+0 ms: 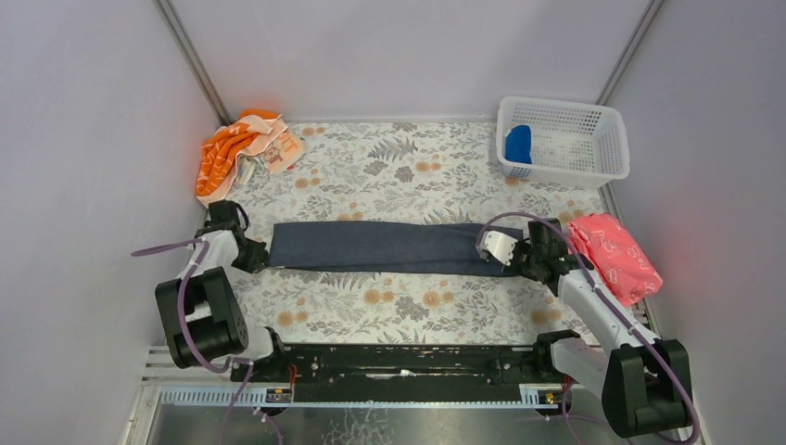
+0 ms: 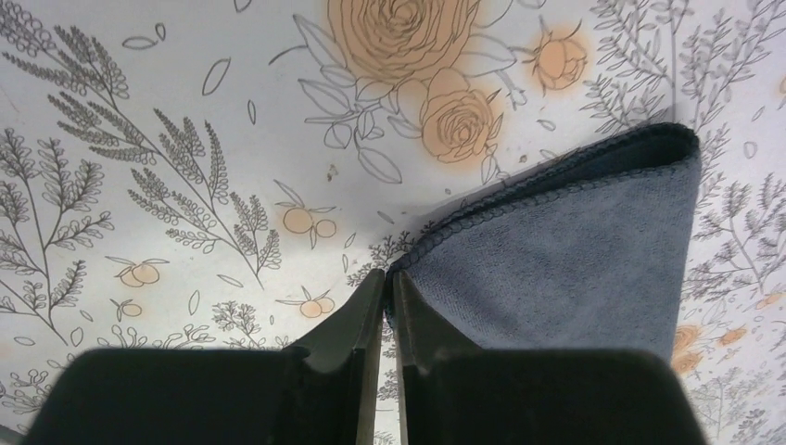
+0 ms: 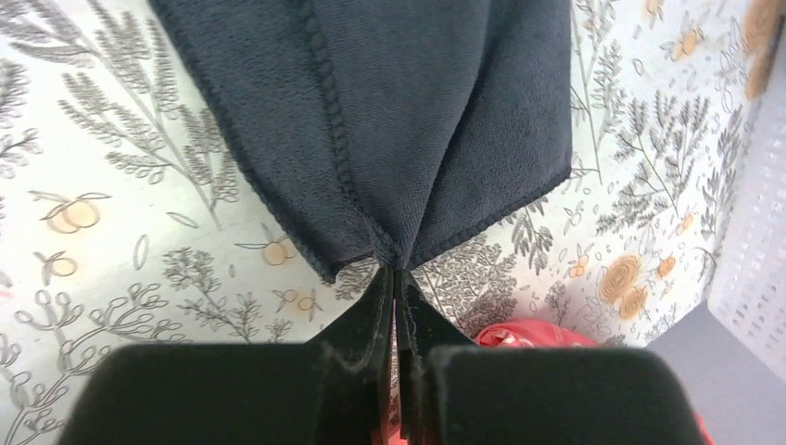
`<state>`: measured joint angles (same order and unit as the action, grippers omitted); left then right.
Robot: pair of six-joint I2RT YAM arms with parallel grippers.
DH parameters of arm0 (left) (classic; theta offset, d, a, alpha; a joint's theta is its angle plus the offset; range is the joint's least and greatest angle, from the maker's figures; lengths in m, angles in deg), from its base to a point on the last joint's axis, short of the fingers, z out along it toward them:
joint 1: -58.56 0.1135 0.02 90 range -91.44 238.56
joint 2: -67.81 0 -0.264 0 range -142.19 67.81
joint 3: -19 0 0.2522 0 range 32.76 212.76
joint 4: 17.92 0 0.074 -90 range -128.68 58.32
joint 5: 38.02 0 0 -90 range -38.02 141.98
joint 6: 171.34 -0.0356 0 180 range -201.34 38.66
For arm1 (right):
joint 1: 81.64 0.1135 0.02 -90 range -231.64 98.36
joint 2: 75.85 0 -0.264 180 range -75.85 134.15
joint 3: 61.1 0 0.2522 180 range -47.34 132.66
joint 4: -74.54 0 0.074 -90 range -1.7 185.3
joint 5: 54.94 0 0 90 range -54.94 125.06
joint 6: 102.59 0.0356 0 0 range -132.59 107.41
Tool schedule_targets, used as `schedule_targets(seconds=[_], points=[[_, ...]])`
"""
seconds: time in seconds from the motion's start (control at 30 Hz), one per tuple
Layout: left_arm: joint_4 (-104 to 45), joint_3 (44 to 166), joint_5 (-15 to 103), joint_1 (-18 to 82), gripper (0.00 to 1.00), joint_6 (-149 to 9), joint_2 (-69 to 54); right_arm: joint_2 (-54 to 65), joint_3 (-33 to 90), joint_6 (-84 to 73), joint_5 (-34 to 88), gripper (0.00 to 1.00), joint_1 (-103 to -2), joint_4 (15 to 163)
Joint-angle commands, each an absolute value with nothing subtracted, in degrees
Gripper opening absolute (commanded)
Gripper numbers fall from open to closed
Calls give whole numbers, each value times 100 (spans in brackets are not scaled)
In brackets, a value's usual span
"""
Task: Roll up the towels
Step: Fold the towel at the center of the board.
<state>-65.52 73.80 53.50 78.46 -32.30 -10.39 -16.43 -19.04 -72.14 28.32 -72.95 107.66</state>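
Pinching the long dark slate-grey cloth towel at both ends holds it stretched flat across the floral-printed surface, ready, I judge, for rolling. My left claw is clenched on its nine o'clock corner. My right claw grips the three o'clock end, with cloth fanning ahead toward twelve.

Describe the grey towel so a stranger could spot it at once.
On the flowered table, the grey towel is the long strip lying flat across the middle, its ends pinched by the left gripper and right gripper. It is the only dark cloth: the orange cloth, pink cloth and blue towel are bright.
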Motion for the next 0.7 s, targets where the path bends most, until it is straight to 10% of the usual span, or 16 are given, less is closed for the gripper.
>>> schedule_targets(seconds=[0.0, 0.67], points=[[-6437, 7624, 5513, 7991, 6, -3295, -1159, -1855, -2015, -7482, 2512, 6, -7112, 11273], [-6472, 7751, 5211, 8274, 6, -3569, -1528, -2921, -1867, -7218, 3034, 44, -6896, 11065]])
